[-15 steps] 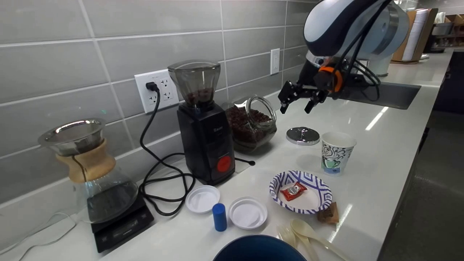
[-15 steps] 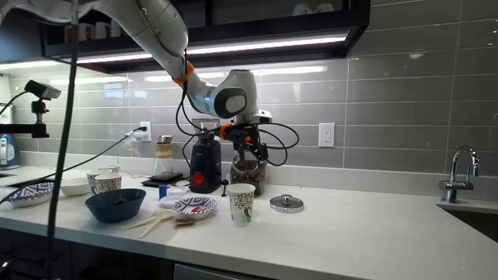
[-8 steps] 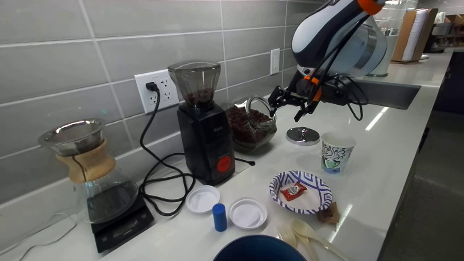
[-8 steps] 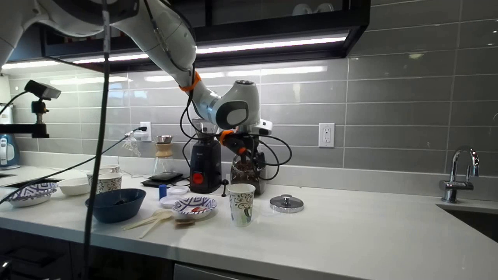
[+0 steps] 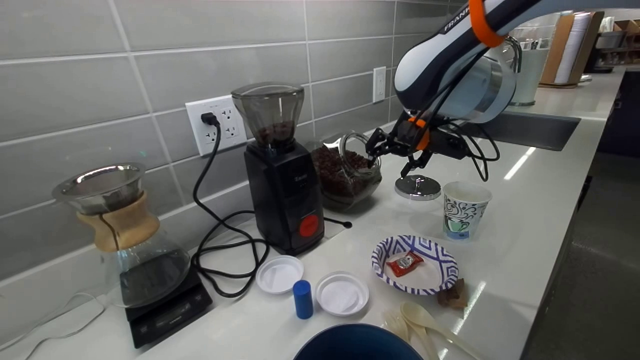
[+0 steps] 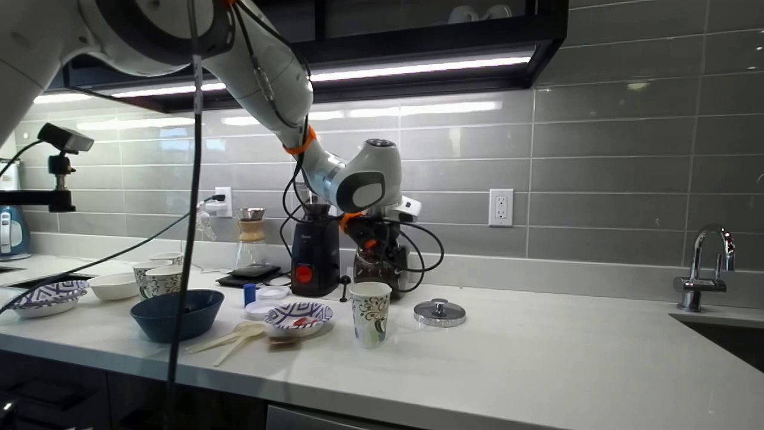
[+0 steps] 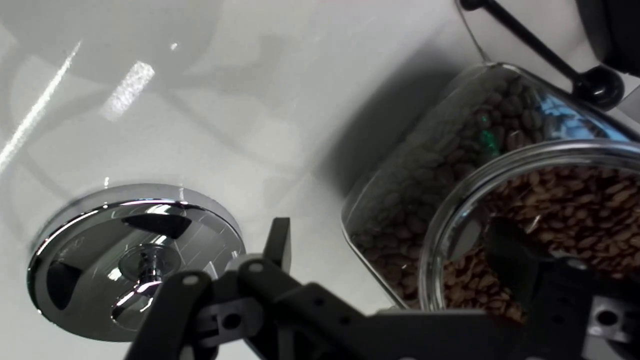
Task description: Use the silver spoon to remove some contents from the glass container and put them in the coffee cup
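Observation:
The glass container (image 5: 340, 182) lies tipped against the grinder, its round mouth facing my gripper (image 5: 388, 168) and dark brown beans inside. My jaws are wide apart with nothing between them. In the wrist view, one finger of the gripper (image 7: 392, 232) overlaps the mouth of the glass container (image 7: 400, 215); whether its tip is inside I cannot tell. The other finger overlaps the edge of the metal lid beside the jar. The coffee cup (image 5: 462, 217), white with a teal-green pattern, stands upright, nearer the counter's front (image 6: 370, 316). The silver spoon is hidden or out of view.
A shiny metal lid (image 5: 418, 188) lies just below my gripper, beside the jar. The black grinder (image 5: 285, 200) stands close to the jar. A patterned plate (image 5: 432, 277), pale utensils (image 5: 422, 320) and a blue bowl (image 6: 176, 316) are further along the counter. Cables loop around my wrist.
My arm has come down and moved toward the jar, so the fingers now overlap its mouth in the exterior views. The jaws have stayed apart. Jar, lid and cup have not moved.

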Controlling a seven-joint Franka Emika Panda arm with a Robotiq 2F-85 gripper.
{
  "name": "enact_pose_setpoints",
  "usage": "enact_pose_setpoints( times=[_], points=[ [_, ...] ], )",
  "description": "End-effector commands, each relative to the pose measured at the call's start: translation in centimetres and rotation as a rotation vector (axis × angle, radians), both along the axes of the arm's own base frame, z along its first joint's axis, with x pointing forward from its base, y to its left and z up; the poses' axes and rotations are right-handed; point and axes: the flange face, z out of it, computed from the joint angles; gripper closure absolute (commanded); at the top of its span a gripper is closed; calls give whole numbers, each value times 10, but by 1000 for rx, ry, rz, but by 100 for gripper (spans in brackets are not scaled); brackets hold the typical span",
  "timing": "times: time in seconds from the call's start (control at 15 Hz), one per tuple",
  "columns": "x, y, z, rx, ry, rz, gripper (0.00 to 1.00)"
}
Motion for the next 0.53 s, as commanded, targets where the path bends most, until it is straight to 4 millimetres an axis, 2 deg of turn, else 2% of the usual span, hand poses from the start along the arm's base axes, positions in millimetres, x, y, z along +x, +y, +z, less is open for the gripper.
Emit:
enact_pose_setpoints(
  times=[0.0, 0.47],
  points=[
    [8, 5, -2, 9, 2, -34, 0],
    [6, -1, -3, -17, 33, -52, 0]
  ],
)
